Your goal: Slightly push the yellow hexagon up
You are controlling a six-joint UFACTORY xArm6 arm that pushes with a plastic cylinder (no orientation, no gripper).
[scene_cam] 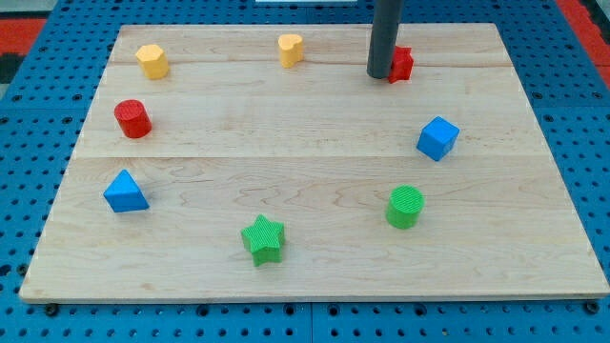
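The yellow hexagon [152, 60] lies near the board's top left corner. My tip [379, 75] is at the view's top, right of centre, far to the right of the hexagon. It touches or nearly touches the left side of a red block [402, 64], whose shape is partly hidden by the rod. A second yellow block [291, 49], a heart, lies between the hexagon and my tip along the top edge.
On the wooden board [315, 276] lie a red cylinder [132, 118] below the hexagon, a blue triangle [125, 191] at the left, a green star [263, 238] at the bottom, a green cylinder [405, 206] and a blue cube [437, 138] at the right.
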